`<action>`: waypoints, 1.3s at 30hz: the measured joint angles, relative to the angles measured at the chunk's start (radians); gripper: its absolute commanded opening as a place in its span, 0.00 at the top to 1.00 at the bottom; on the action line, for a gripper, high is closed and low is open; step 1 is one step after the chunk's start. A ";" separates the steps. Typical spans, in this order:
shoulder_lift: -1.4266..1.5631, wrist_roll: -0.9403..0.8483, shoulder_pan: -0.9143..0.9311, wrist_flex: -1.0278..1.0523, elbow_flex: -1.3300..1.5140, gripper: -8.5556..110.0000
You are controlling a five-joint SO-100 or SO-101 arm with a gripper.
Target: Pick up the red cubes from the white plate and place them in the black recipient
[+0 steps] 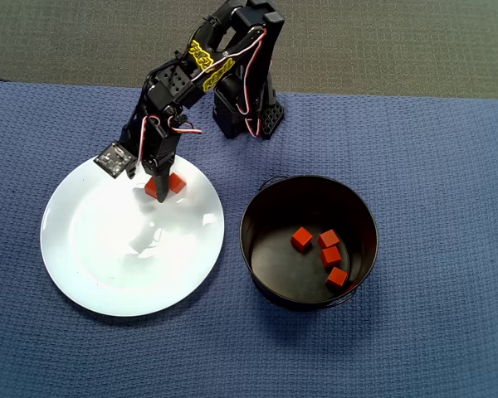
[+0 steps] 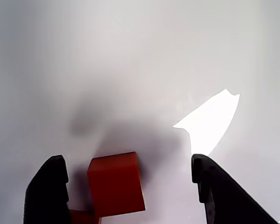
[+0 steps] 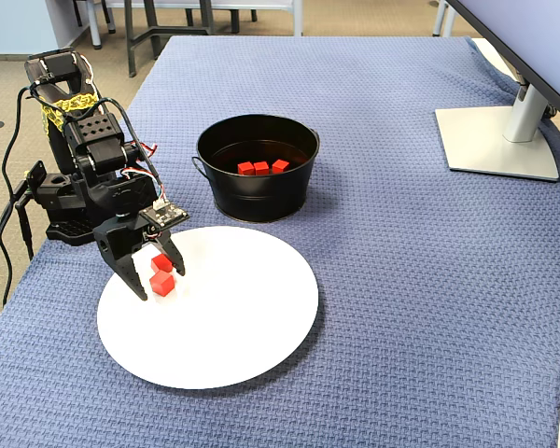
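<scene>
End effector (image 3: 159,283) partly open, jaws closing, low over the near-arm edge of the white plate (image 3: 224,327). Wrist view: both black fingertips (image 2: 49,191) at the bottom corners, one red cube (image 2: 115,184) between them, nearer the left finger, apart from the right one; corner of a second cube (image 2: 84,218) peeks in below it. No grip on either. Fixed view: two red cubes on plate, one (image 3: 163,284) between the fingers, the other (image 3: 161,263) just behind, touching or nearly so. Overhead view: end effector (image 1: 159,189) comes down over the pair at the plate's upper rim (image 1: 66,282); only bits of the cubes (image 1: 176,183) show past the fingers.

Black recipient (image 1: 309,242) sits beside the plate to the right in overhead view, close but not touching. Four red cubes (image 1: 301,239) lie on its floor, toward the right side, three of them clustered in a line. Both plate and pot rest on blue woven cloth covering the surface (image 1: 432,166). Monitor stand (image 3: 499,140) at far right in fixed view.
</scene>
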 measured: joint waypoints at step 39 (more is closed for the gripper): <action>0.324 1.554 -0.663 0.442 -0.428 0.93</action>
